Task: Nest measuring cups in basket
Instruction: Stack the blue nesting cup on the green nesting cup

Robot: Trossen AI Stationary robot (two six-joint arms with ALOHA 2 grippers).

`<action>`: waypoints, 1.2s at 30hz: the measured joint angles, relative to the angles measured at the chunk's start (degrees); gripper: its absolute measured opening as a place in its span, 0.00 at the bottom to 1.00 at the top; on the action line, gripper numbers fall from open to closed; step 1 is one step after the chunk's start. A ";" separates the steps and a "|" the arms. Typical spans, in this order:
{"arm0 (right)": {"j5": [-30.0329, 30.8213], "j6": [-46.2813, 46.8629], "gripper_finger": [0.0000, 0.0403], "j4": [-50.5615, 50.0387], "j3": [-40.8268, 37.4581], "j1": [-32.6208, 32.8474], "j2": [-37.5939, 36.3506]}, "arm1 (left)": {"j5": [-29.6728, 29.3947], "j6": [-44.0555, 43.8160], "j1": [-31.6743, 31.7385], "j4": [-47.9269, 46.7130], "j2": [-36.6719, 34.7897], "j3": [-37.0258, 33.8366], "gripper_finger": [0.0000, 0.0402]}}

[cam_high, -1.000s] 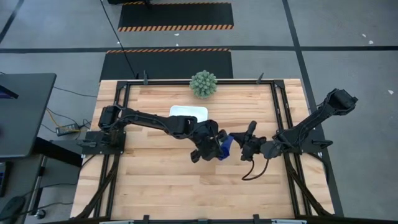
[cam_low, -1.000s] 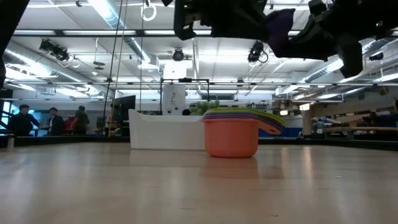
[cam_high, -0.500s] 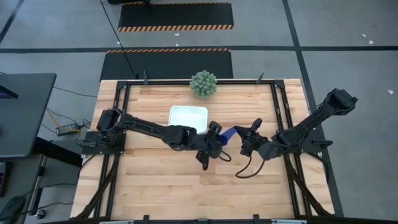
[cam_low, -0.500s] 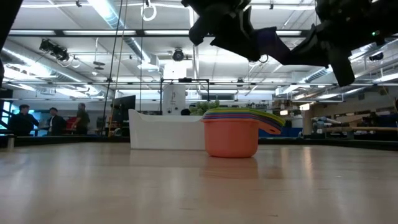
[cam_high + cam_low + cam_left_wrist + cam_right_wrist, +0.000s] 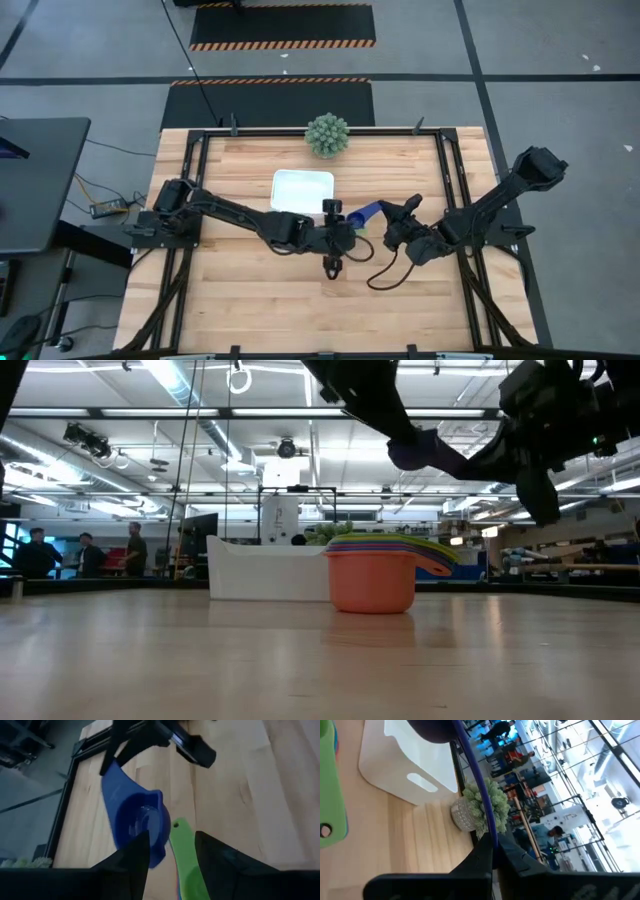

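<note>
A dark blue measuring cup hangs in the air between my two grippers, with my right gripper shut on its handle. My left gripper stands open just short of the cup's bowl, touching nothing. Below them a nested stack of measuring cups, orange outermost with a green handle sticking out, rests by its bottom on the table. The white basket sits behind the stack, toward the far edge. In the high view my left arm hides the stack. My right gripper pinches the blue cup's handle near its free end between its two fingers, which lie on the handle's flat faces. The fingers come about level from the table's right and run along the handle. The cup is lifted clear above the stack, its bowl toward my left gripper.
A spiky green ball-shaped plant stands at the far edge behind the basket. A black frame rail runs around the table. Bare wood lies in front of the stack toward the near edge. People stand in the room beyond the table.
My left gripper has let go of the blue cup and rolled about its own axis, staying close beside it. The cup has stayed in my right gripper, which has carried it a little lower and toward the far edge.
</note>
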 joint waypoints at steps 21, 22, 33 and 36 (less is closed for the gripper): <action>6.04 -2.11 0.02 3.24 10.91 1.97 25.13 | -2.38 -13.52 -5.01 -9.82 -3.01 -2.35 0.40; 5.98 -2.94 0.02 3.37 11.51 2.09 26.21 | -2.42 -14.06 -5.16 -9.15 -3.02 -2.75 0.40; 5.69 -8.71 0.04 3.06 13.46 1.29 30.44 | -1.67 -14.60 -6.90 -4.44 -2.99 -7.15 0.40; 4.29 -9.15 0.08 2.63 13.49 1.22 30.46 | -1.70 -14.60 -6.85 -4.30 -2.99 -7.15 0.40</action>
